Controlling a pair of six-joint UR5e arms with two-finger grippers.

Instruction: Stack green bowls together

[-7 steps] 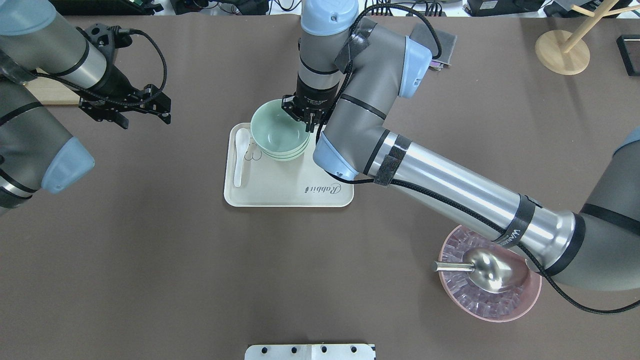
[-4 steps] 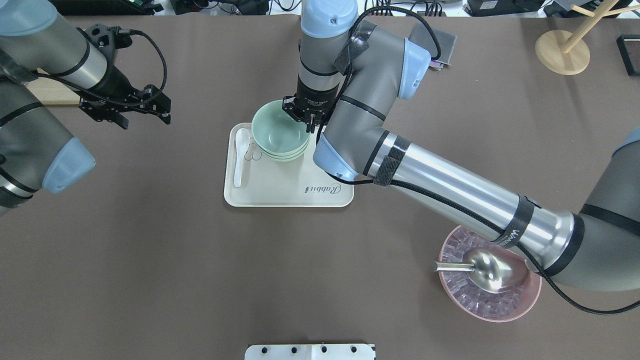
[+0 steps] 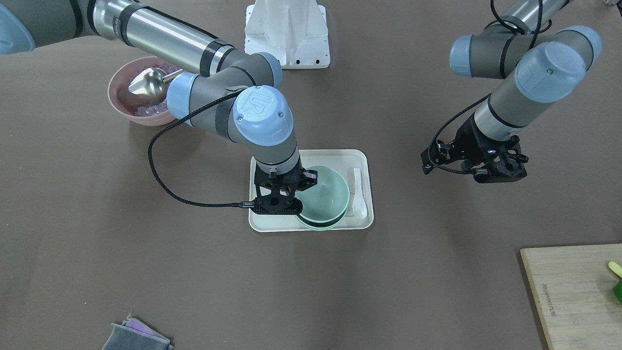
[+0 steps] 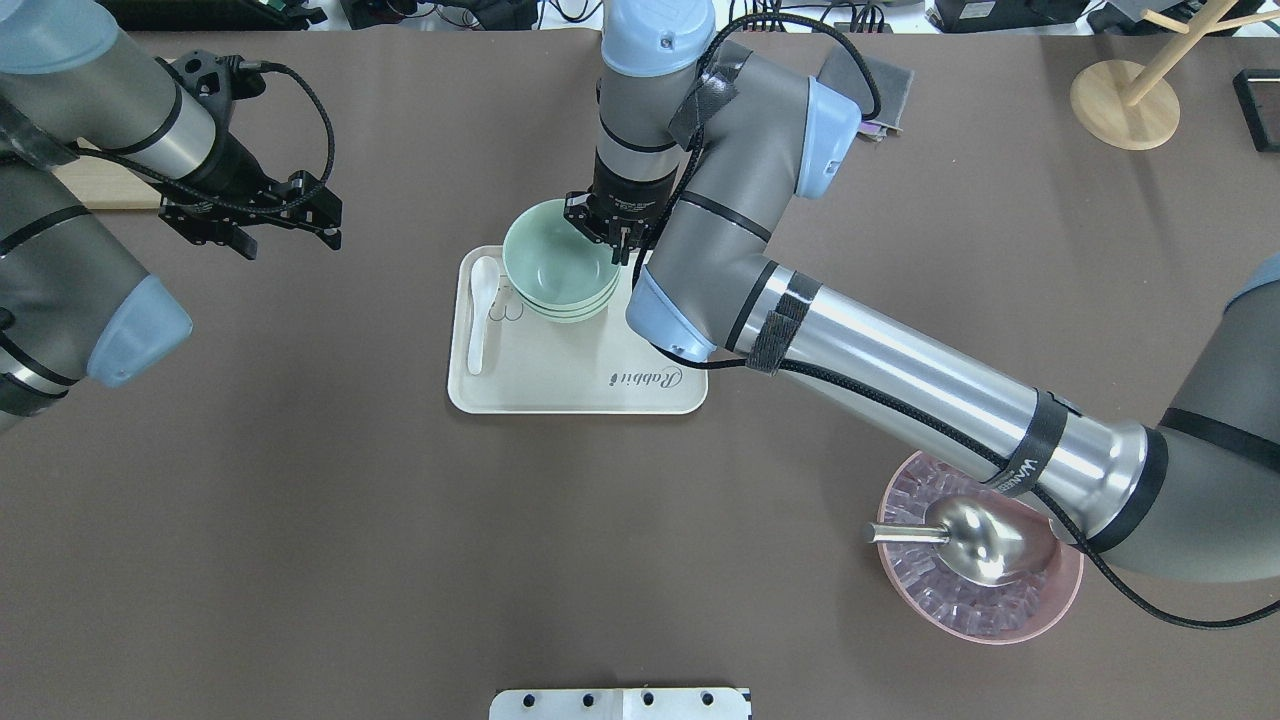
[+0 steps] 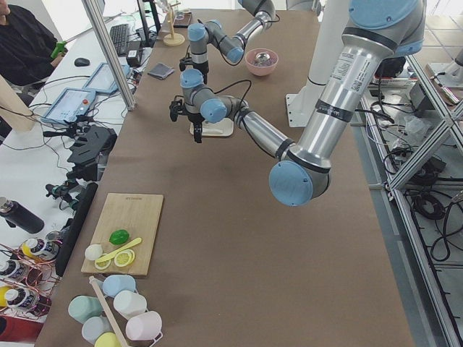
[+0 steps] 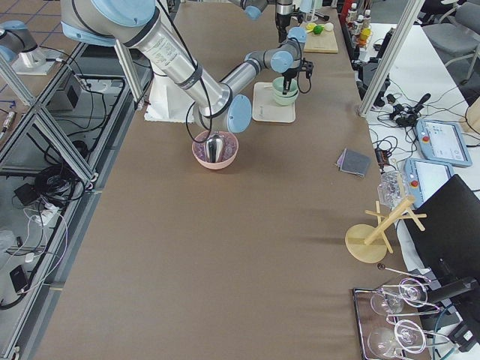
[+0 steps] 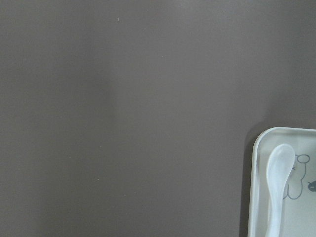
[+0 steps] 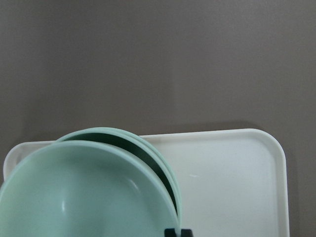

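Brown bench (image 4: 300,550), one cream tray (image 4: 560,390): I count three green bowls (image 4: 575,312) nested on it beside one white spoon (image 4: 480,320). My right end effector (image 4: 622,245) pinches the rim of the top bowl (image 4: 555,262). My left end effector (image 4: 292,240) hangs spread and empty. They look light, stiff and slick, so I'd take them by the rim.

A long brown-covered bench (image 4: 300,520) runs down the middle; aluminium frame posts (image 5: 110,54) flank it, with a white side desk (image 5: 22,173) and cable-strewn tiled floor (image 5: 445,311).
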